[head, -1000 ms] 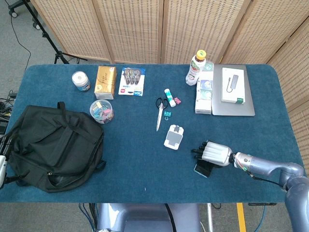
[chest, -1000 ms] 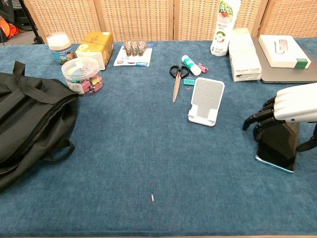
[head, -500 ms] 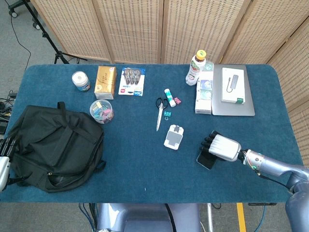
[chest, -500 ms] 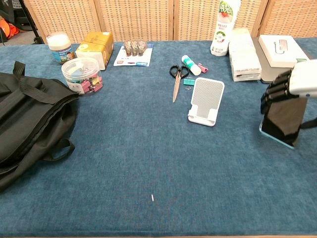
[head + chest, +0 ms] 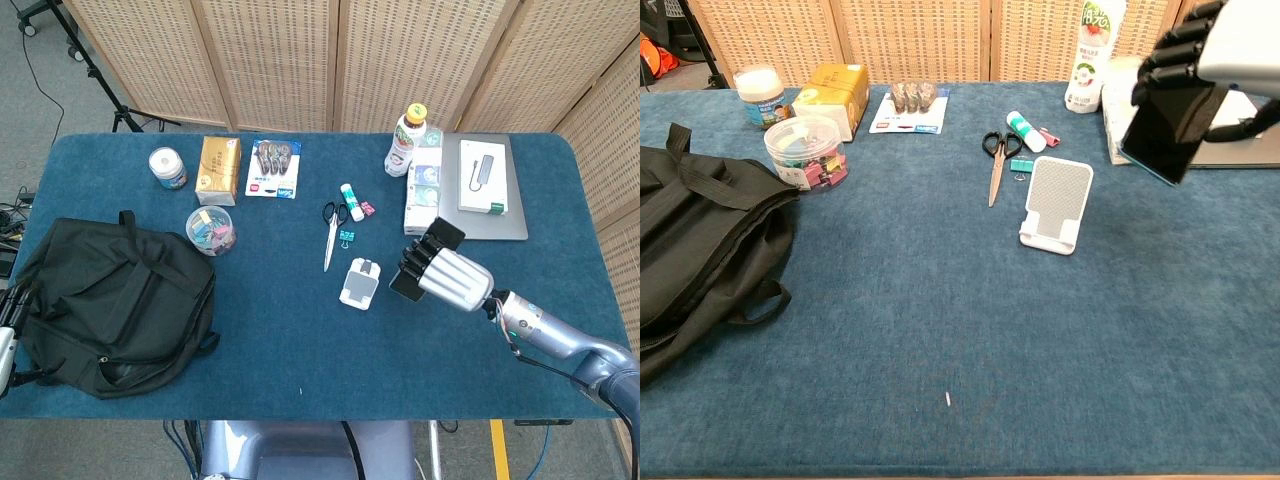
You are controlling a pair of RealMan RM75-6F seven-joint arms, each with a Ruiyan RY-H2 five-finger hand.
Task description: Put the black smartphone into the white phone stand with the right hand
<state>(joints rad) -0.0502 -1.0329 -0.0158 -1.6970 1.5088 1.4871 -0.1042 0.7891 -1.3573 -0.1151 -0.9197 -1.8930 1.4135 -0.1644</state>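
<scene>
Chest view shows the right hand [image 5: 1205, 55] with fingers curled round the black smartphone [image 5: 1167, 128], raised clear, presumably to lower it onto the white phone stand [image 5: 1055, 204].

A table [image 5: 300, 340] covered in blue cloth carries a black bag [image 5: 105, 305] at its left edge. Along the far side sit a jar [image 5: 168, 168], a box [image 5: 218, 170], a blister pack [image 5: 273, 168], a bottle [image 5: 406, 141] and a laptop [image 5: 500, 225] (a white box lying on it). Mid-table lie a tub of clips [image 5: 211, 231], scissors [image 5: 332, 230], a glue stick [image 5: 351, 201] and the white stand [image 5: 359, 283].
</scene>
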